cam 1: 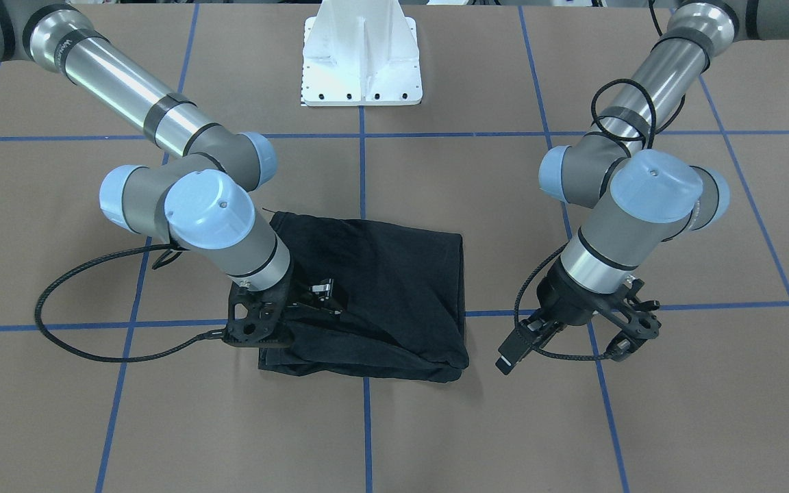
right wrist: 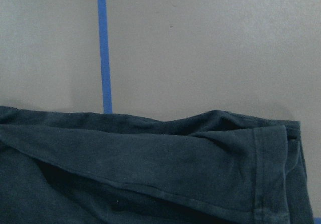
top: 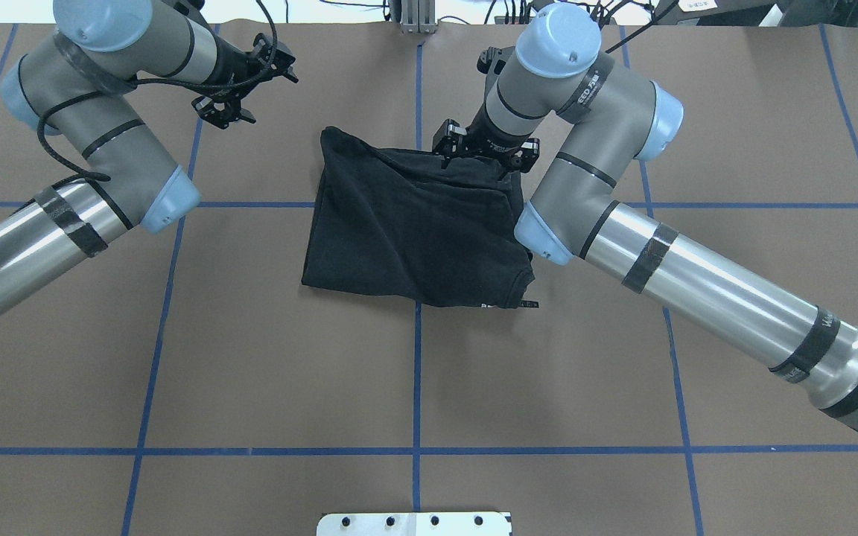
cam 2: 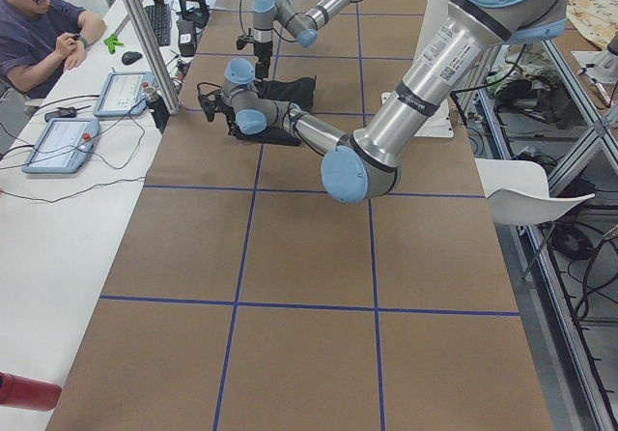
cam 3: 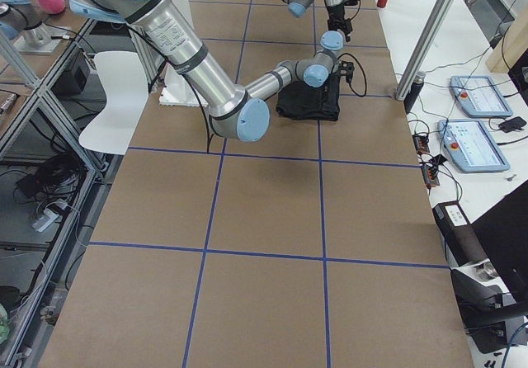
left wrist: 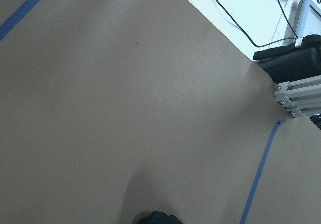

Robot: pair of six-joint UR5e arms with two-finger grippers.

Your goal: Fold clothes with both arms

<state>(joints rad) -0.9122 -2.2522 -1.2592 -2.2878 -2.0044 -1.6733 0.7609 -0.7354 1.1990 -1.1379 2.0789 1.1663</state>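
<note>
1. Front-facing: black T-shirt [cam 1: 394,287] part-folded on brown table [cam 1: 675,411]. Right gripper [cam 1: 326,291] above its far right corner, jaws open. Left gripper [cam 1: 507,357] apart at far left, open, empty.
2. Overhead: soft, light, limp; likely to sag.
3. Right wrist: stitched hem [right wrist: 268,169] best pinched through all layers. No containers visible.

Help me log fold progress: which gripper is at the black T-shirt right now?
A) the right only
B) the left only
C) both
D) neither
A: the right gripper is above the black T-shirt, while the left gripper is off to the side over the bare brown table cover, clear of the cloth.
</note>
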